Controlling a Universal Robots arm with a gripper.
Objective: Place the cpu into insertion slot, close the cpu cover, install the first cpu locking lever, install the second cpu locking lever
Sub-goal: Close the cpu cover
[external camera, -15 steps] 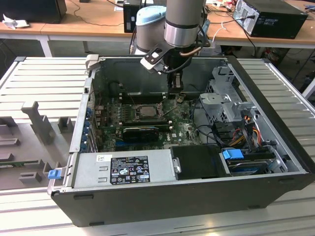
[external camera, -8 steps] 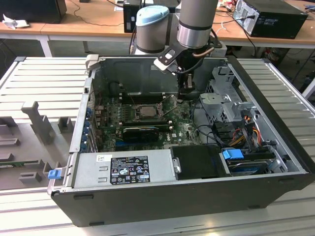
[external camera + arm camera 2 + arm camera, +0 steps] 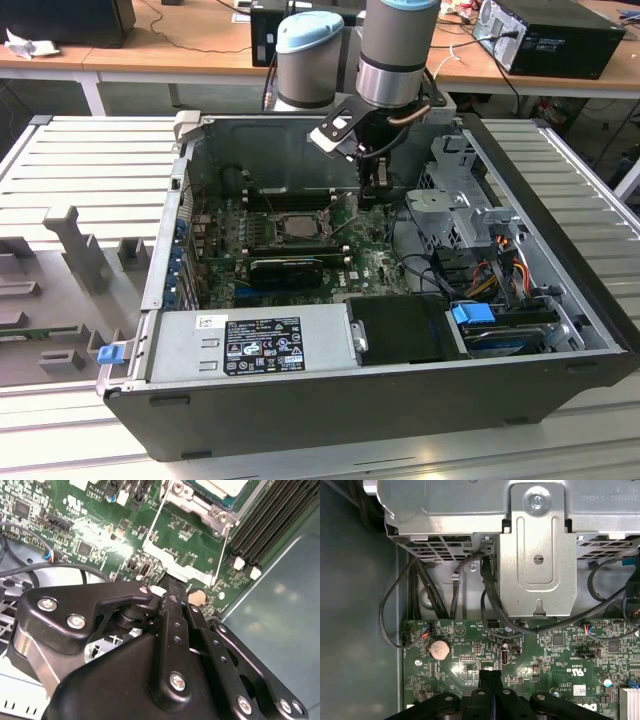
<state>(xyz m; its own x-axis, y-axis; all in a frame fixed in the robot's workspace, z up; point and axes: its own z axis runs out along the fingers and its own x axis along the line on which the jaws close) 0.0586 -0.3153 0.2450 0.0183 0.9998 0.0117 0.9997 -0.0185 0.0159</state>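
Note:
The cpu point(image 3: 296, 224) lies pale and square in the insertion slot point(image 3: 272, 226) in the middle of the green board; the second wrist view shows its corner point(image 3: 222, 486). The silver cpu cover point(image 3: 200, 507) frames it. Two thin wire levers point(image 3: 156, 517) point(image 3: 223, 550) stand away from the socket. My gripper point(image 3: 376, 195) hangs inside the case toward the exterior view's right of the socket, above the board. Both wrist views show its black fingers pressed together point(image 3: 170, 582) point(image 3: 490, 676), shut with nothing between them, close to a round coin battery point(image 3: 439, 649).
Black memory slots point(image 3: 265, 525) run beside the socket. A long black card point(image 3: 288, 268) lies in front of it, then the grey power supply point(image 3: 255, 340). A metal drive cage point(image 3: 535, 545) with black cables point(image 3: 490, 600) stands on the gripper's far side. Case walls point(image 3: 330, 410) ring the board.

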